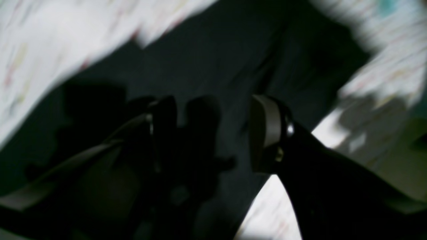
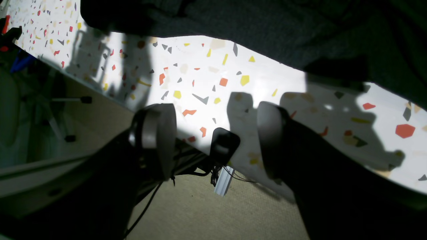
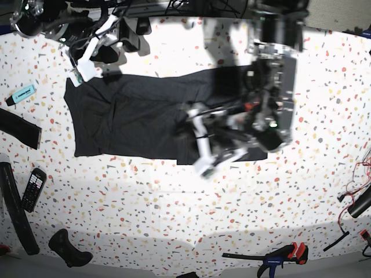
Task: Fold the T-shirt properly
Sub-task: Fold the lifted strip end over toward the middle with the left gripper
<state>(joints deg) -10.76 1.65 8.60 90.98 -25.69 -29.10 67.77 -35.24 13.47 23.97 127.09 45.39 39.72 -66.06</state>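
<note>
Across the speckled tabletop the T-shirt lies partly folded, plain dark side up, its width running from the base view's left to under the left arm. The left claw hangs blurred over the dark cloth near the shirt's lower hem, fingers apart and nothing visibly pinched between them. The right claw sits at the tabletop's far edge beside the shirt's corner, fingers likewise spread and empty. Such cloth is probably light, limp and non-fragile; it will sag and crease instead of holding shape. Best taken at corners or a hem, pinching only the layers meant to move and lifting both sides evenly.
</note>
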